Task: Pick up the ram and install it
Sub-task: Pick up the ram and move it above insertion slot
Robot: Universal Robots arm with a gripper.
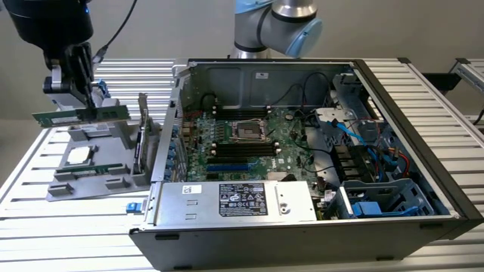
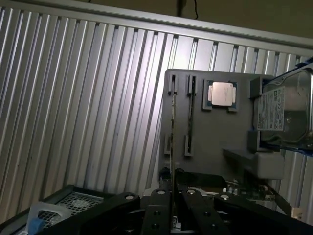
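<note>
A: At the exterior view's far left, above the grey fixture (image 1: 79, 191): the ram (image 1: 53, 117), off the tabletop (image 1: 45, 238), roughly level, long edge running across the view. State of the jaws?

B: Narrow, pinched on the ram's flat faces near mid-length, at the tip of the gripper (image 1: 85, 110). From the wrist view, just a thin edge-on line in the middle of the clamp.

A: Step in hand, at a guess?

B: Probably the carry from the fixture toward the open computer case (image 1: 234, 79). Best done slowly. Hold the stick level. Lift well clear of the fixture's uprights and of the case's near wall. Avoid any twist in so slim a grip. Bring the long edge parallel to the memory slots (image 1: 242, 150) beside the processor socket (image 1: 246, 130).

A: Counts, from the left?

B: Two green sticks: the ram in the jaws, plus a second stick (image 1: 90, 169) resting in the fixture. One square processor chip (image 1: 81, 154) on the fixture. One hard drive (image 2: 283, 110) at the fixture's edge, in the wrist view. One case, one socket, two banks of slots flanking it, one power supply (image 1: 234, 201) in front. Number of single slots: cannot tell.
</note>
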